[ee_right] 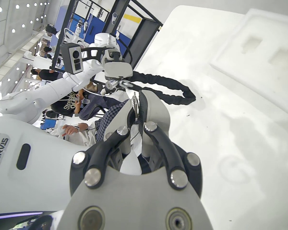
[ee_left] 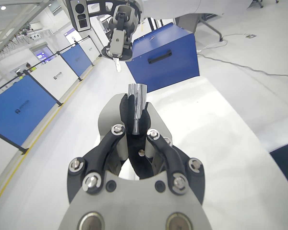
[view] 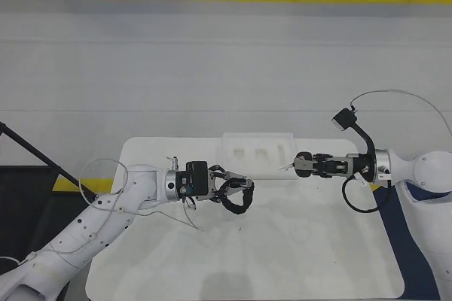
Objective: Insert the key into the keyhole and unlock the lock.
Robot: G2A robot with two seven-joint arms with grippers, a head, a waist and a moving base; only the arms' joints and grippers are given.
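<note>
My left gripper [view: 226, 186] is shut on a cable lock [view: 242, 200], a black cable loop with a chrome cylinder, held above the table's middle. In the left wrist view the chrome cylinder [ee_left: 137, 96] sticks out past the shut fingers [ee_left: 156, 118], its end facing the other arm. My right gripper [view: 300, 164] is shut on a small silver key [view: 288, 165], whose blade [ee_left: 117, 66] points toward the cylinder with a gap between them. In the right wrist view the key [ee_right: 135, 102] sits between my right gripper's fingertips [ee_right: 138, 101], and the black loop [ee_right: 172, 89] hangs beyond it.
A white foam tray [view: 260, 154] with square recesses lies at the back of the white table [view: 286, 256]. A blue cabinet [ee_left: 163, 56] stands off the table behind the right arm. Bare table surface stretches toward the front edge.
</note>
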